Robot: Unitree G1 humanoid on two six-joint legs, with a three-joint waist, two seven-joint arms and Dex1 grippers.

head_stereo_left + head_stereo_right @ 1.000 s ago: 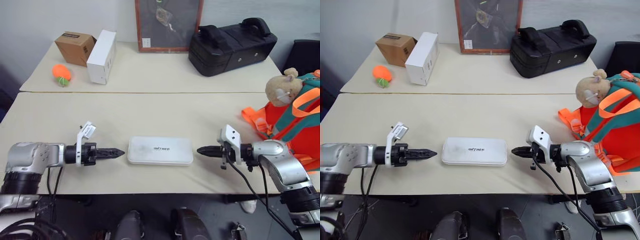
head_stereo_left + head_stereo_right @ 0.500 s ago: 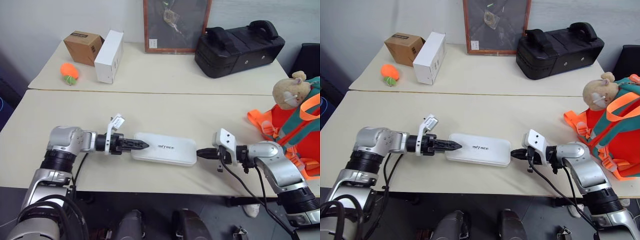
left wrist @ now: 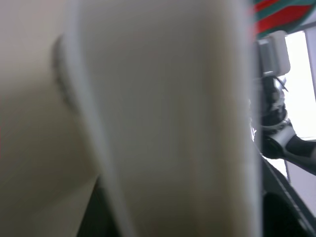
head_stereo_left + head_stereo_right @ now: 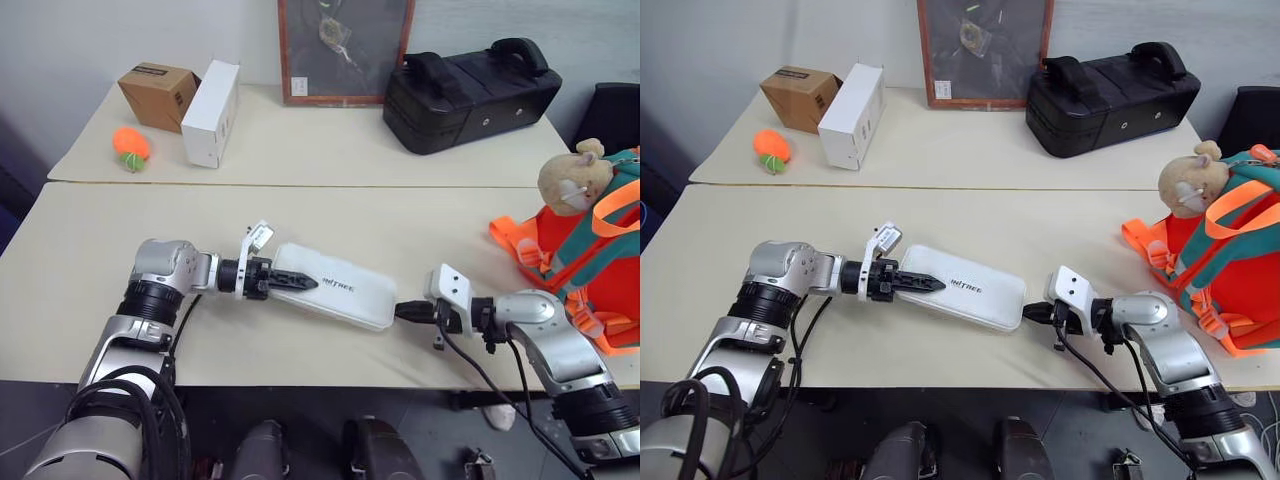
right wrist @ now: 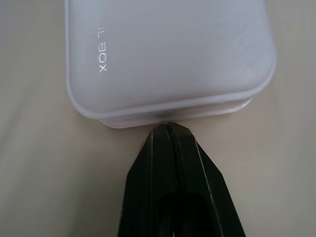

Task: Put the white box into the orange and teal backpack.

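Note:
The white box (image 4: 350, 295) lies slantwise on the near table, its left end slightly raised. My left gripper (image 4: 298, 282) reaches in from the left and is closing on that end, one black finger lying across the lid. In the left wrist view the white box (image 3: 163, 123) sits close between the two fingers. My right gripper (image 4: 405, 311) is shut, its tip touching the box's right end; the right wrist view shows the right gripper (image 5: 168, 127) against the rim of the white box (image 5: 168, 54). The orange and teal backpack (image 4: 590, 265) stands at the table's right edge, a tan bear (image 4: 570, 180) on top.
On the far table stand a black hard bag (image 4: 465, 90), a framed picture (image 4: 340, 50), a white carton (image 4: 210, 110), a brown box (image 4: 155, 95) and an orange toy (image 4: 130, 148). A seam divides the two tables. The near table's front edge runs just below both grippers.
My left gripper moved right onto the box's left end and is closing on it. The box turned, its left end swinging away and up. The right gripper stayed at the right end.

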